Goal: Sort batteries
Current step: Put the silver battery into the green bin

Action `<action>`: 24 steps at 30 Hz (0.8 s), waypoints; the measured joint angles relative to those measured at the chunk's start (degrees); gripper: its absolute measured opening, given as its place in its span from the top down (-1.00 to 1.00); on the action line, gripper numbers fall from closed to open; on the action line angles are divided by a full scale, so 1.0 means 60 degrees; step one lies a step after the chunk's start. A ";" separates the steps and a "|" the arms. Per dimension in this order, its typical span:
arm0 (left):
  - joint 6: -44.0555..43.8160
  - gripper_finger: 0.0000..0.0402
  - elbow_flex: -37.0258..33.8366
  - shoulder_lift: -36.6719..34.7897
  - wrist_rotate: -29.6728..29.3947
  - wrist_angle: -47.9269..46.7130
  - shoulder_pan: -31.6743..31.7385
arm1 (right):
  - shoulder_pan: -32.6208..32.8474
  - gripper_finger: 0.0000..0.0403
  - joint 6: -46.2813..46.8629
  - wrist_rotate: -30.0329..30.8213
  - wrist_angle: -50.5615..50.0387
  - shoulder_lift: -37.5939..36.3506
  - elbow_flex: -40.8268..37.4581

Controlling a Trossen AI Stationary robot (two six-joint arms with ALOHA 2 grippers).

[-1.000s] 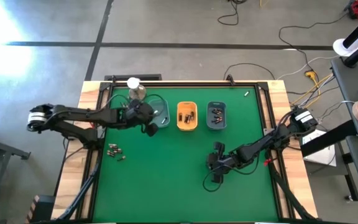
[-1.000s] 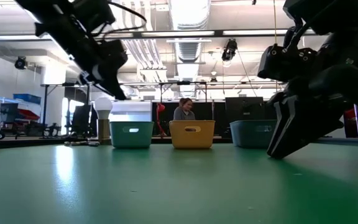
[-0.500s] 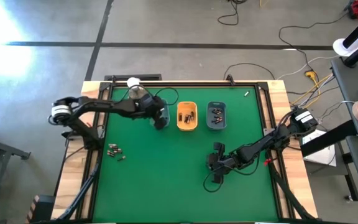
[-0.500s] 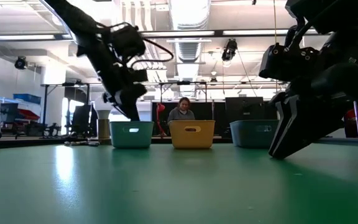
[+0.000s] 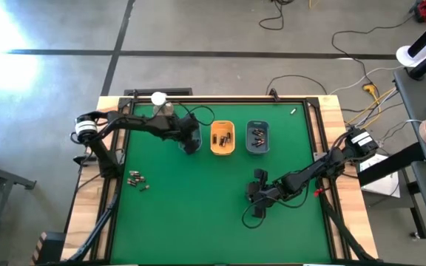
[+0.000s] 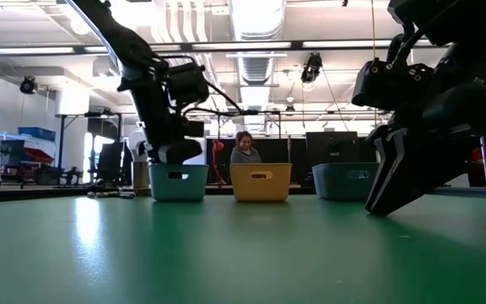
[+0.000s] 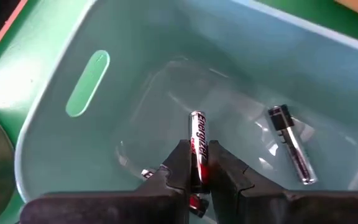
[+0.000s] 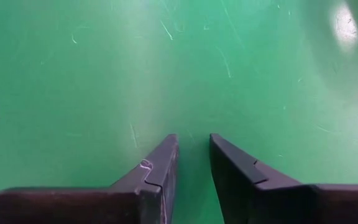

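The left gripper (image 7: pixel 196 171) hangs inside the teal tray (image 7: pixel 55 106), fingers pinching a battery (image 7: pixel 198 140) by its near end; the battery's long axis runs straight out from the fingertips toward the tray floor, so release likely drops it beside the second battery (image 7: pixel 293 147) already lying there; the orange tray (image 5: pixel 222 139) and grey-blue tray (image 5: pixel 257 138) hold others; loose batteries (image 5: pixel 137 179) remain on the mat (image 5: pixel 198 207), nearer the left arm; the right gripper (image 8: pixel 192 163) waits low over bare mat, fingers slightly apart, holding nothing.
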 joint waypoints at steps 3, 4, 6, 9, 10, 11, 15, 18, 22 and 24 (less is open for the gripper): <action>0.0112 0.87 -0.0007 -0.0020 0.0011 -0.0100 0.0002 | 0.0000 0.59 -0.0004 -0.0004 0.0000 0.0000 0.0000; 0.0198 0.85 -0.0007 -0.0027 0.0064 -0.0113 0.0002 | 0.0000 0.59 -0.0004 -0.0004 0.0000 0.0000 0.0000; 0.0299 0.84 -0.0007 -0.0038 0.0197 -0.0167 0.0002 | 0.0001 0.58 0.0000 -0.0004 0.0000 0.0000 0.0001; 0.0571 0.83 -0.0007 -0.0038 0.0456 -0.0304 -0.0002 | 0.0000 0.55 0.0010 -0.0004 0.0000 0.0000 0.0004; 0.0624 0.83 -0.0007 -0.0038 0.0562 -0.0323 -0.0002 | 0.0004 0.54 0.0044 -0.0006 0.0000 0.0000 0.0004; 0.0690 0.82 -0.0007 -0.0038 0.0568 -0.0353 -0.0002 | 0.0004 0.53 0.0058 -0.0007 0.0000 0.0000 0.0004; 0.0797 0.82 -0.0007 -0.0038 0.0576 -0.0474 -0.0002 | 0.0004 0.52 0.0073 -0.0011 0.0000 0.0000 0.0011; 0.0868 0.82 -0.0011 -0.0038 0.0575 -0.0478 -0.0002 | 0.0004 0.53 0.0073 -0.0014 -0.0004 0.0000 0.0011; 0.1088 0.80 -0.0011 -0.0038 0.0729 -0.0495 -0.0002 | 0.0004 0.56 0.0073 -0.0014 -0.0001 0.0000 0.0011; 0.1115 0.77 -0.0014 -0.0038 0.0751 -0.0528 -0.0002 | 0.0004 0.57 0.0070 -0.0014 0.0000 0.0000 0.0011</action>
